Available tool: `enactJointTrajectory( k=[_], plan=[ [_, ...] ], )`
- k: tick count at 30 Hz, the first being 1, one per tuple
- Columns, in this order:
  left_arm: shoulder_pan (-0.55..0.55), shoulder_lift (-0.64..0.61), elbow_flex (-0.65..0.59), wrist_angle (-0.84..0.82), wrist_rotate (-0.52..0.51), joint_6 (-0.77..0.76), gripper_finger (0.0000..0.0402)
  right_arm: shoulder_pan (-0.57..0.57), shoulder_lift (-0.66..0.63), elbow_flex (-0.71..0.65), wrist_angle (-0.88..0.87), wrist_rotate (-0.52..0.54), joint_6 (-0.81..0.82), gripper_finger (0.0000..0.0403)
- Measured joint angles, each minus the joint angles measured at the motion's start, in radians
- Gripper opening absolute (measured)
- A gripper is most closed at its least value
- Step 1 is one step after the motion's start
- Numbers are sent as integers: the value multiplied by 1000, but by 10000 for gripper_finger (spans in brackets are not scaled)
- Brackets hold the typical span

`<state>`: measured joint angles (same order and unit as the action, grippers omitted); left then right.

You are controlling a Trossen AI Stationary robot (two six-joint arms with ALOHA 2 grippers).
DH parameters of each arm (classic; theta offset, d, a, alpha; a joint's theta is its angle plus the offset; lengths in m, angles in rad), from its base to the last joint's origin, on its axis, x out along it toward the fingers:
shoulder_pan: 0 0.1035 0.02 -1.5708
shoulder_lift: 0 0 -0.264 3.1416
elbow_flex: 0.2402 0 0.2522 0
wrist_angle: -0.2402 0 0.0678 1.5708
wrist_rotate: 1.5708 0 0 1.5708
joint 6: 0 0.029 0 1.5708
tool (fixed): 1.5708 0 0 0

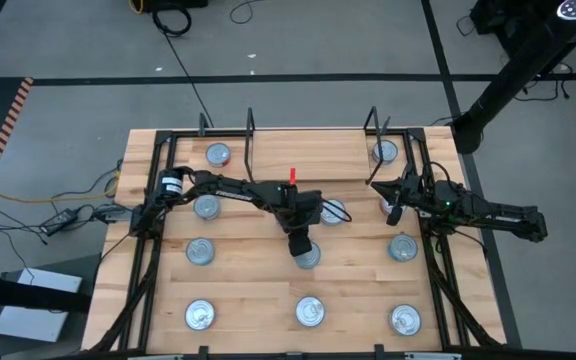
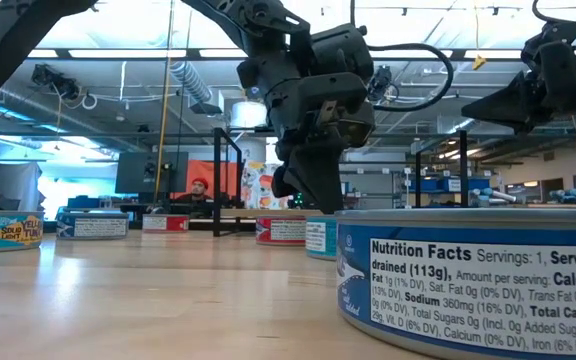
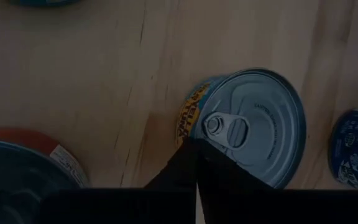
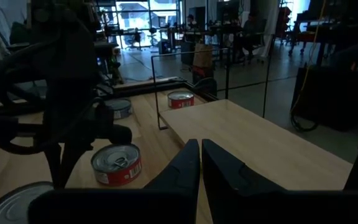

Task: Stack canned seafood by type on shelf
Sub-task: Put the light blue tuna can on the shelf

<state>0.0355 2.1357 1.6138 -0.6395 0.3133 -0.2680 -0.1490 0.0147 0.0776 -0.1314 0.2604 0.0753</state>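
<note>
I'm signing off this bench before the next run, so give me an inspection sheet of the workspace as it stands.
Surface: wooden table, black frame.
Job's things: tins scattered flat on the table; shelf at the far edge, one tin by its right end frame.
Clutter: nothing seen.
Grippers: left gripper shut, low over a blue tin at table centre; right gripper shut, raised at the right side, holding nothing.
Cables: loose leads on the floor left of the table.
Surroundings: open workshop, a person seated behind.
</note>
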Motion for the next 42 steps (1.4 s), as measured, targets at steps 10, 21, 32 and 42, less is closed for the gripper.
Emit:
enactJointTrajectory(
  k=[10,21,32,42],
  plan=[
    [59,1,3,-8,66,-24,2,0,0,0,0,0,0,30],
    [96,1,192,-15,74,5,1,0,0,0,0,0,0,30],
    [102,1,327,-103,55,119,0,0,0,0,0,0,0,30],
    [106,-1,223,74,158,295,0,0,0,0,0,0,0,30]
  ],
)
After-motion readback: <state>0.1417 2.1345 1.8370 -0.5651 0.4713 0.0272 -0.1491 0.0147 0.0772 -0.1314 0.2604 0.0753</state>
